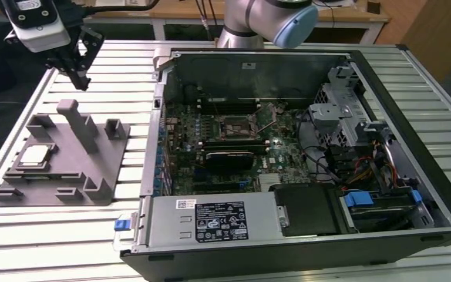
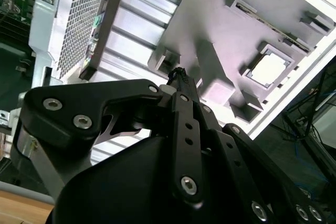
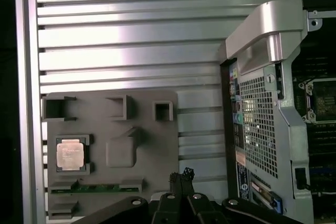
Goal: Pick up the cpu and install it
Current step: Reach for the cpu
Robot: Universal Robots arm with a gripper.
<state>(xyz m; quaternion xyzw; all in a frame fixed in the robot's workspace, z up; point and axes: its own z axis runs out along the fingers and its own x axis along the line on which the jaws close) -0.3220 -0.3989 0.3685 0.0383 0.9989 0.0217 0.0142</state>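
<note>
Aluminium slats, ribbed and shiny, make up the surface [image 1: 45, 247]; on it, toward the exterior view's right, lies an open computer case [image 1: 249, 70], black outside and bare grey metal within, with a green motherboard [image 1: 234, 147] and its black square socket frame [image 1: 237, 125] facing up; a boxy silver power supply [image 1: 209, 220] fills the near edge of the case. Behind the case stands the arm [image 1: 253, 17], silver tube with a pale blue joint cap.

Toward the exterior view's left, just beside the case but apart from it, lies a matte grey plastic fixture [image 1: 100, 170], a flat slab with upright posts, small open-topped boxes and narrow slots.

Black and angular, built of bolted links, the gripper [image 1: 80, 82] hangs in the air above the fixture, touching nothing; its fingertips are drawn together into one narrow point with nothing between them, seen also in the first wrist view [image 3: 181, 176] and in the second wrist view [image 2: 178, 74].

Flat in a square recess of the fixture, at the side away from the case, sits the cpu [image 1: 36, 154]; it is a small square with a pale silvery metal top and a thin tan rim, lying level; it is below the gripper and off to one side, well apart from the fingertips, plain too in both wrist views [image 3: 70, 155] [image 2: 269, 69].
</note>
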